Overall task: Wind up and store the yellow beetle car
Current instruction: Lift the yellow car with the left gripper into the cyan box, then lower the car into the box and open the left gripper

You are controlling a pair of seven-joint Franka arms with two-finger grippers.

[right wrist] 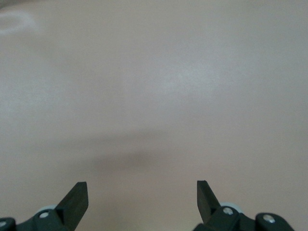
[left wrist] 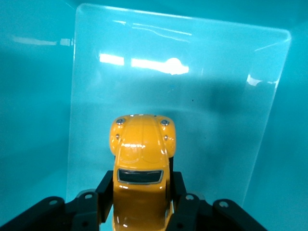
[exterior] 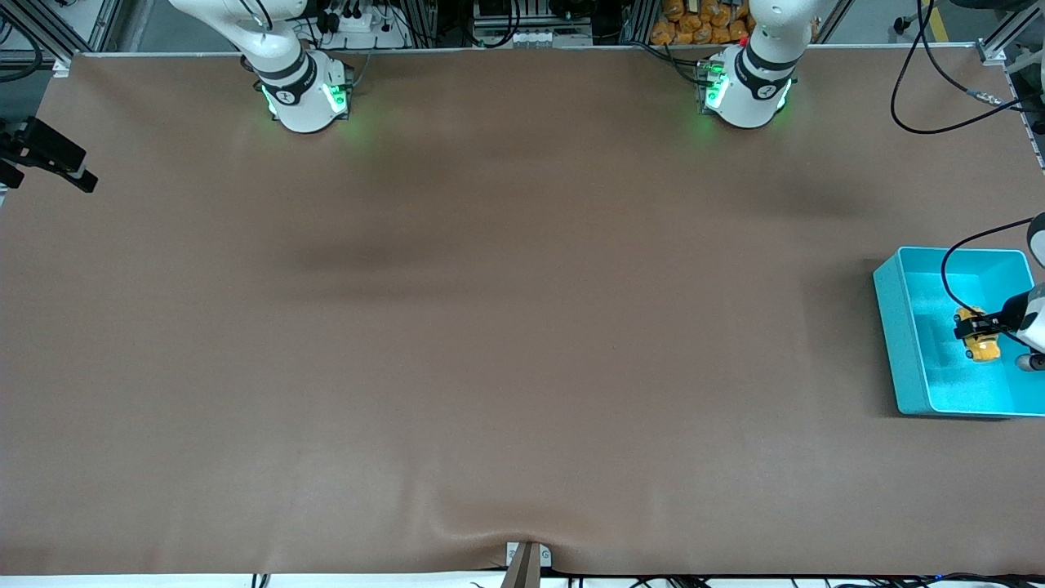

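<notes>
The yellow beetle car (exterior: 980, 343) (left wrist: 142, 154) is a tiny orange-yellow toy with a dark window. My left gripper (exterior: 976, 327) (left wrist: 141, 180) is shut on its sides and holds it inside the teal bin (exterior: 891, 327) (left wrist: 33, 96), at the left arm's end of the table. Whether its wheels touch the bin floor I cannot tell. My right gripper (right wrist: 142, 190) is at the left edge of the front view. In the right wrist view it hangs open over bare brown table with nothing between its fingers.
A brown mat (exterior: 490, 327) covers the whole table. My black right gripper juts in at the right arm's end. A black cable (exterior: 922, 114) loops on the table beside the left arm's base. A small mount (exterior: 526, 559) sits at the front edge.
</notes>
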